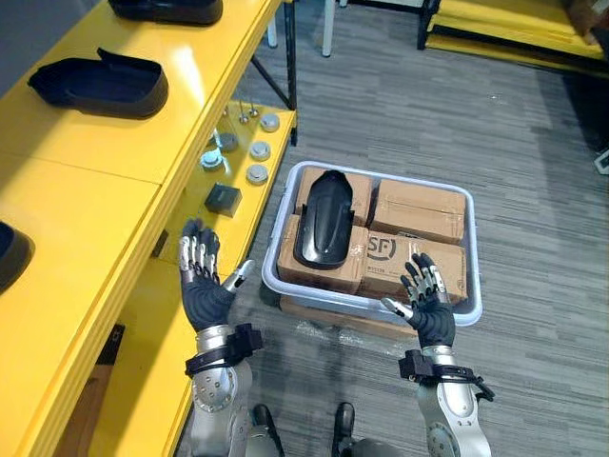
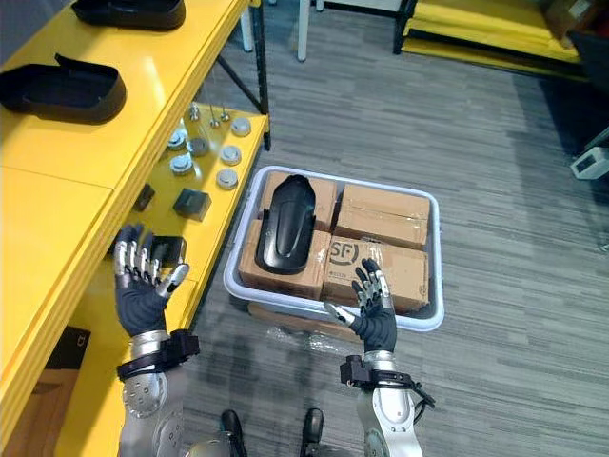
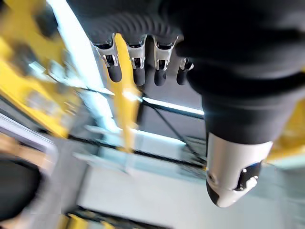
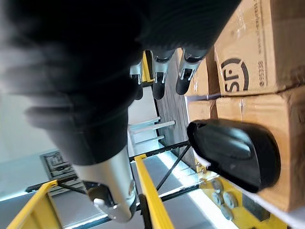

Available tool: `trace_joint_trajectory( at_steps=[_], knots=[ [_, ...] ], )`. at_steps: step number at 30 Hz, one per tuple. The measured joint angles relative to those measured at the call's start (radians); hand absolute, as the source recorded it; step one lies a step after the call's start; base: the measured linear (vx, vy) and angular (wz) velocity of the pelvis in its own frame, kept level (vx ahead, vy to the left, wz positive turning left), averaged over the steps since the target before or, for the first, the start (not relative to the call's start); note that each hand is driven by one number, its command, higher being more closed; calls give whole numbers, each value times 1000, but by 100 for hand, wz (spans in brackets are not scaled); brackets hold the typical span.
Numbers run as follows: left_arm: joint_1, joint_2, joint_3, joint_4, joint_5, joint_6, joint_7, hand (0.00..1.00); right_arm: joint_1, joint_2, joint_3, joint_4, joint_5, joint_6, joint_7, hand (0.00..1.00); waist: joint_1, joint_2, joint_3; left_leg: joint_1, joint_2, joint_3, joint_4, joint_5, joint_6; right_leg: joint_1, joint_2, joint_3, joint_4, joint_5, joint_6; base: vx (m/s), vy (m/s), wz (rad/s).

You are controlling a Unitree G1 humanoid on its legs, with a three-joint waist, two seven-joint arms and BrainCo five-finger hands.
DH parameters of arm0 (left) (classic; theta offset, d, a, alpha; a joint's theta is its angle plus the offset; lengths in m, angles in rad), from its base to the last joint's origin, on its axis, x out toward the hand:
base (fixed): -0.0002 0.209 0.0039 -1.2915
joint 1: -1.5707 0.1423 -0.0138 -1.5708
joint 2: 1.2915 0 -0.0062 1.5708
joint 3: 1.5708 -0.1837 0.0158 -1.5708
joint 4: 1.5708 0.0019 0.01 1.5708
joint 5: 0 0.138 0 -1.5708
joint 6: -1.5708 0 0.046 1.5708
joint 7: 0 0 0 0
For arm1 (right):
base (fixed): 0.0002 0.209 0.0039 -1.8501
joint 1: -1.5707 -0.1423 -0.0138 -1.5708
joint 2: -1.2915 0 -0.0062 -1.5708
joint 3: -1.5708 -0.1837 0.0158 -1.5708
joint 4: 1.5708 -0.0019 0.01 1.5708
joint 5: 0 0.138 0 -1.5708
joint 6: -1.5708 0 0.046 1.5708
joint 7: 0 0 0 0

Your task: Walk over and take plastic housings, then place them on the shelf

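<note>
A black plastic housing [image 1: 324, 218] lies on top of cardboard boxes [image 1: 419, 211] packed in a white bin [image 1: 382, 308] on the floor; it also appears in the right wrist view as the black housing [image 4: 233, 151]. My left hand [image 1: 203, 280] is raised near the yellow shelf's front edge, left of the bin, fingers straight and empty. My right hand [image 1: 425, 299] hovers over the bin's near rim, right of the housing, also open and empty. Two more black housings [image 1: 100, 84] [image 1: 169, 9] rest on the yellow shelf top [image 1: 76, 181].
The shelf's lower level [image 1: 238, 181] holds several round metal parts [image 1: 257, 173] and a small dark block [image 1: 223, 198]. Another dark housing's edge [image 1: 11, 255] shows at the far left of the shelf. Grey floor [image 1: 476, 114] lies beyond the bin; a second yellow rack [image 1: 514, 24] stands far right.
</note>
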Motion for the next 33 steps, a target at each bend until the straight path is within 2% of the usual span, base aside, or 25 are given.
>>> trace_joint_trajectory(
  at_steps=[2, 6, 8, 9, 12, 18, 26, 27, 33],
  knots=[
    [-34, 0, 4, 112, 2, 13, 13, 0, -90, -5, -65, 67, -37, 0, -52, 0, 1, 10, 21, 4, -24, -36, -58, 40, 0, 1, -13, -36, 0, -1, 0, 32, -4, 67],
    [-78, 40, 2, 314, 19, 61, 24, 0, -470, -72, -168, 358, -86, 36, -202, 0, 17, 41, 117, -1, -59, -56, -93, 79, 24, -5, -43, -61, 5, -3, -2, -6, 37, 31],
    [-103, 66, -2, 401, 30, 77, 28, 0, -677, -120, -212, 505, -87, 65, -272, 0, 38, 60, 164, -19, -63, -57, -85, 83, 27, -25, -52, -62, 24, -3, -2, -53, 37, 3],
    [-124, 85, -4, 468, 38, 82, 30, 0, -777, -145, -240, 591, -88, 77, -305, 0, 60, 62, 168, -41, -63, -57, -82, 86, 31, -51, -54, -62, 35, -3, -2, -48, 27, 1],
    [-175, 116, -9, 630, 39, 95, 32, 0, -975, -206, -286, 769, -89, 99, -369, 0, 86, 63, 181, -91, -63, -81, -58, 86, 31, -89, -57, -74, 55, -3, -2, -7, 2, 13],
    [-220, 125, -12, 775, 58, 105, 33, 0, -1189, -298, -305, 1036, -83, 128, -404, 0, 126, 64, 200, -157, -63, -91, -14, 73, 41, -143, -64, -73, 79, -2, -2, 3, 1, 3],
    [-287, 125, -12, 862, 43, 103, 45, 0, -1320, -355, -308, 1261, -67, 187, -396, 0, 142, 85, 223, -246, -61, -126, 71, 44, 59, -188, -64, -74, 85, 15, 4, -10, 14, 2],
    [-298, 126, -10, 871, 33, 103, 50, 0, -1324, -364, -307, 1262, -67, 193, -392, 100, 144, 89, 225, -259, -61, -134, 84, 39, 61, -192, -64, -76, 84, 16, 5, -32, 36, 7],
    [-332, 129, -9, 894, -16, 104, 52, 0, -1368, -418, -292, 1370, -73, 225, -354, 100, 164, 90, 226, -309, -61, -156, 122, 32, 62, -217, -60, -79, 85, 20, 8, -27, 26, 4]
  ],
)
